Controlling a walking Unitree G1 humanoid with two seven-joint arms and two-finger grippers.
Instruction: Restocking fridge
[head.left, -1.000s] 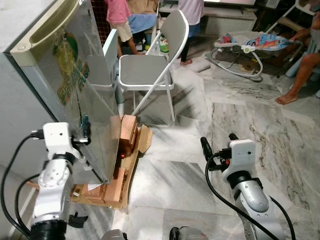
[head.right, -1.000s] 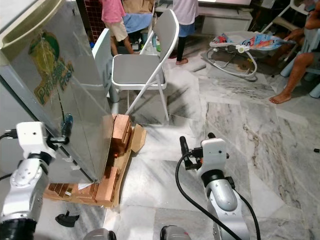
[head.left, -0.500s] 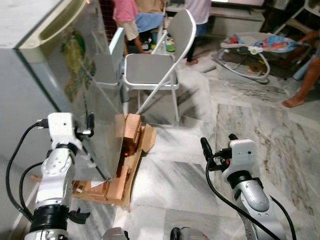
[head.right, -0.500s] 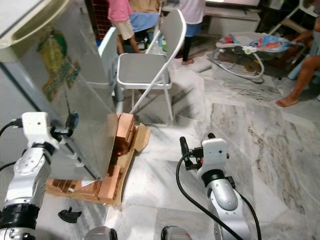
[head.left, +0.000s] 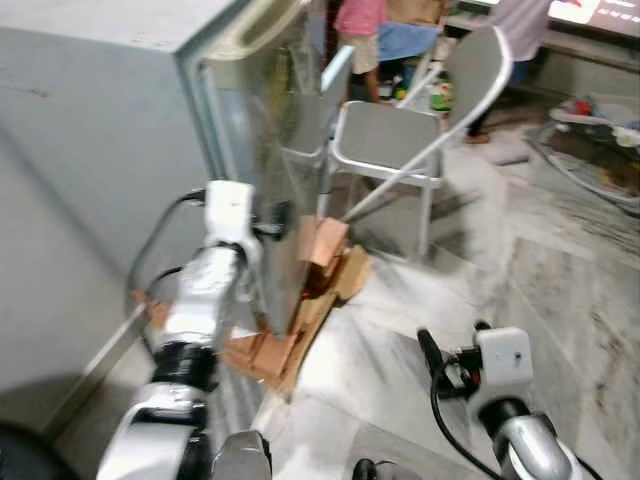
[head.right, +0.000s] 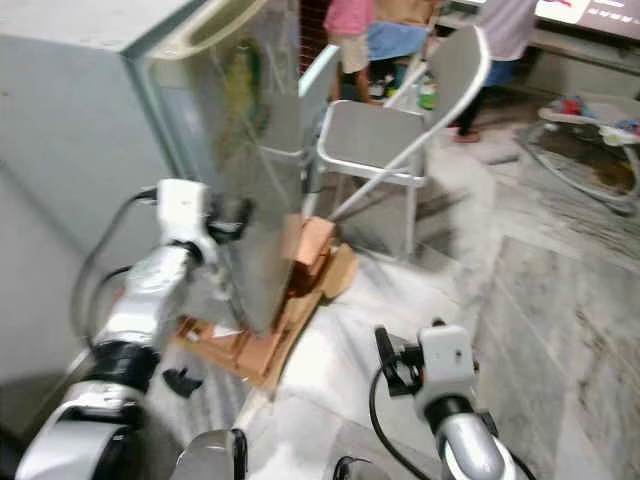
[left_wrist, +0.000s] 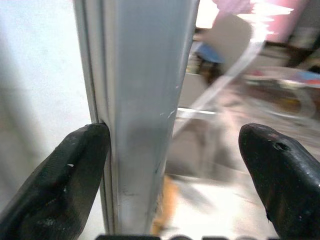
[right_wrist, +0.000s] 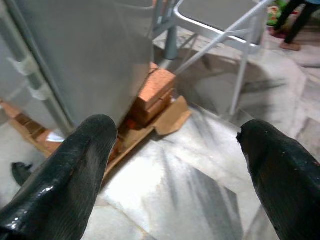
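The grey fridge (head.left: 90, 150) stands at the left, its shiny door (head.left: 275, 120) shut and facing the chair. My left gripper (head.right: 235, 215) is raised at the door's free edge. In the left wrist view the door edge (left_wrist: 145, 100) runs between my two open fingers (left_wrist: 75, 170), one on the fridge's body side and one on the door's front side. My right gripper (head.left: 452, 340) hangs low over the marble floor, open with nothing in it, and in the right wrist view (right_wrist: 175, 130) it looks towards the fridge's foot.
Bricks and cardboard (head.left: 320, 250) prop up the fridge's base. A white folding chair (head.left: 400, 140) stands just beyond the door. People (head.left: 360, 20) stand at the back, and a baby bouncer (head.right: 580, 130) lies far right. A small black object (head.right: 180, 380) lies by the fridge.
The whole view has swung, so the fridge now sits more centrally and its door shows edge-on. My left gripper stays at the door edge. The right arm hangs as before.
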